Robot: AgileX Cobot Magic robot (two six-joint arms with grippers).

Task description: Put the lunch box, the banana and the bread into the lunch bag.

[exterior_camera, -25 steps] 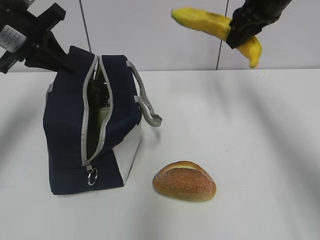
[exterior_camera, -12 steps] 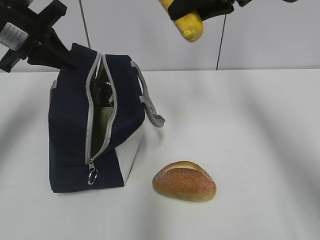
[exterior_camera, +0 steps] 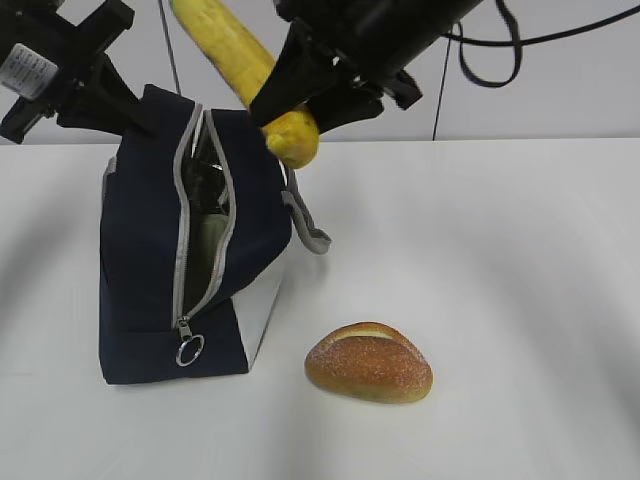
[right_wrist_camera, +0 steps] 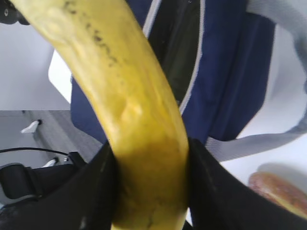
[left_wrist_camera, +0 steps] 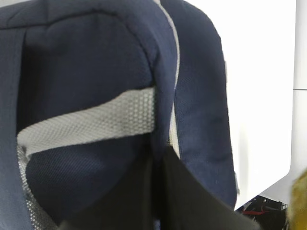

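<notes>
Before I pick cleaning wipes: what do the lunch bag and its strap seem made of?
The lunch bag looks like matte navy woven fabric, likely polyester: it creases softly. Its strap looks like grey mesh webbing, with a visible grid weave.

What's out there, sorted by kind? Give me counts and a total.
Bags: 1, the lunch bag
Fruit: 1, the banana
Bread: 1, the bread
Boxes: 1, the lunch box
Total: 4

White table (exterior_camera: 520,260), pale panelled wall (exterior_camera: 560,90), perhaps grey floor (right_wrist_camera: 53,129).
</notes>
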